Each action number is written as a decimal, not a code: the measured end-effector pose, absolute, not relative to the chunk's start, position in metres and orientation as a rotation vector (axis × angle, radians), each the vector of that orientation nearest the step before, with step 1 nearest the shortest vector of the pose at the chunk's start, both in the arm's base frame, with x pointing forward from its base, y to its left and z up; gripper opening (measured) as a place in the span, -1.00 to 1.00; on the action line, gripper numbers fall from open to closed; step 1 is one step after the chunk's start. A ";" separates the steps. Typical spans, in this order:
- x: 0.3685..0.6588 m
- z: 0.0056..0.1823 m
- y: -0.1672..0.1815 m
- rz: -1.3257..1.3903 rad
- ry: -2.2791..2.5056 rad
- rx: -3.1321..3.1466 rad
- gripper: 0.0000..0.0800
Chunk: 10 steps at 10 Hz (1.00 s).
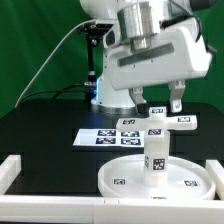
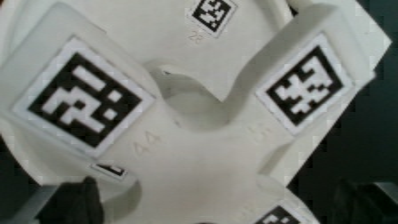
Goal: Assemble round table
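The large round disc lies flat on the black table near the front. The short thick leg stands upright on its middle. On top of the leg sits the cross-shaped base, its tagged arms spread level. My gripper hangs just above the base, open, with one finger on each side of it and nothing held. In the wrist view the base fills the frame, with tags on its arms. My gripper shows only as dark fingertips at the picture's edge.
The marker board lies flat on the table behind the disc. A white border rim runs along the table's front and the exterior view's left. The arm's base stands at the back with a cable.
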State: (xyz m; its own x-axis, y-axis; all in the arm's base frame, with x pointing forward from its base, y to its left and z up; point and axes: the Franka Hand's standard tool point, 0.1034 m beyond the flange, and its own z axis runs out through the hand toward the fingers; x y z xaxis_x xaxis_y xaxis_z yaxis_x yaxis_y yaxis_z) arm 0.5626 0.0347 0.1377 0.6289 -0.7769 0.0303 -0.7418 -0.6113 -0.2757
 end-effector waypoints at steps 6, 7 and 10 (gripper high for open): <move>0.568 0.142 0.035 -0.200 0.254 -2.913 0.62; 0.568 0.142 0.035 -0.208 0.164 -2.926 0.62; 0.567 0.140 0.034 -0.220 -0.138 -2.950 0.62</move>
State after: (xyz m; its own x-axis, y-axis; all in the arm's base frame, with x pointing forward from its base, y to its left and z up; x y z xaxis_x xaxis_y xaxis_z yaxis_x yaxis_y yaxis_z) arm 0.5671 0.0336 0.1404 0.9847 0.0791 0.1554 0.1058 -0.9794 -0.1720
